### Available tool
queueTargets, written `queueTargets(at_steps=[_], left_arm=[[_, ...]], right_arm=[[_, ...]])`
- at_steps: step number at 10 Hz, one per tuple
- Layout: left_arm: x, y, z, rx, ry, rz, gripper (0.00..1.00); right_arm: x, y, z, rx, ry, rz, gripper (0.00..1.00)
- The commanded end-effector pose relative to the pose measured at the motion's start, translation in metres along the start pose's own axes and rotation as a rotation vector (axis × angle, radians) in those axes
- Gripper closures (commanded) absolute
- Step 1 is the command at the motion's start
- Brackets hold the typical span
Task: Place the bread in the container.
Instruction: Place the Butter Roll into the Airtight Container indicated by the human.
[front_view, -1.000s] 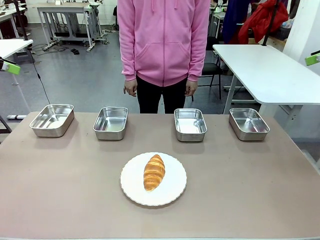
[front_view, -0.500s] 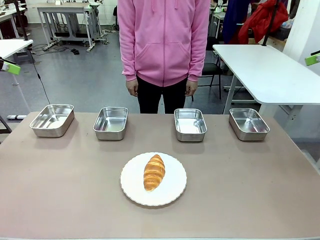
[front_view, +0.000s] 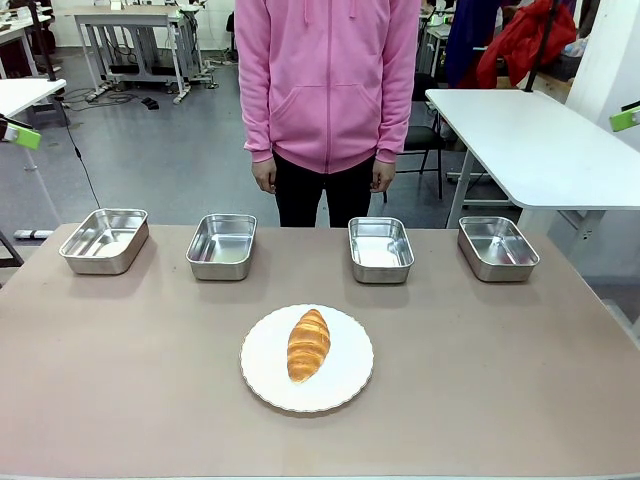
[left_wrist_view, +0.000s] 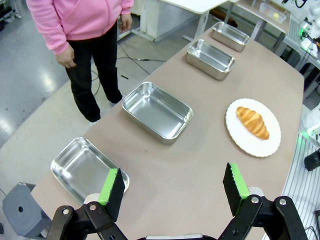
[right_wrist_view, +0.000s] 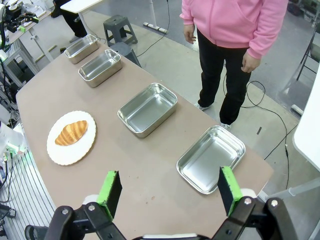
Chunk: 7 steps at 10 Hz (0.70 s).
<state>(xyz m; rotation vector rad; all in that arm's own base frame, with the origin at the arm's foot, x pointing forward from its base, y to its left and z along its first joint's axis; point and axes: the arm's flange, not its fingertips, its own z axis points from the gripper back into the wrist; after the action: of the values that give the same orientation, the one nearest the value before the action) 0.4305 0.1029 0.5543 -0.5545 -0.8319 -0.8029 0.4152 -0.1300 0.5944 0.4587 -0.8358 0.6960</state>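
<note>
A golden-brown croissant (front_view: 308, 344) lies on a round white plate (front_view: 345, 386) near the table's middle front; it also shows in the left wrist view (left_wrist_view: 252, 122) and the right wrist view (right_wrist_view: 71, 133). Four alike steel pans stand in a row along the far edge (front_view: 104, 240) (front_view: 221, 245) (front_view: 380, 249) (front_view: 497, 247), all bare inside. My left gripper (left_wrist_view: 173, 186) hangs open high above the table's left end. My right gripper (right_wrist_view: 168, 190) hangs open high above the right end. Neither holds anything.
A person in a pink hoodie (front_view: 328, 80) stands behind the far edge, hands at their sides. A white table (front_view: 530, 140) stands at the back right. Bare brown tabletop surrounds the plate.
</note>
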Motion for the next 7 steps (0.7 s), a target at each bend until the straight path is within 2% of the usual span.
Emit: queueTargets(at_steps=[1, 7], left_arm=[[-0.0006, -0.0002, 0.0006, -0.006, -0.004, 0.003, 0.00], [-0.0006, -0.0002, 0.0006, -0.006, -0.004, 0.003, 0.00]], right_arm=[[0.0001, -0.0003, -0.0004, 0.006, -0.008, 0.007, 0.00], [0.0001, -0.0003, -0.0004, 0.006, -0.008, 0.007, 0.00]])
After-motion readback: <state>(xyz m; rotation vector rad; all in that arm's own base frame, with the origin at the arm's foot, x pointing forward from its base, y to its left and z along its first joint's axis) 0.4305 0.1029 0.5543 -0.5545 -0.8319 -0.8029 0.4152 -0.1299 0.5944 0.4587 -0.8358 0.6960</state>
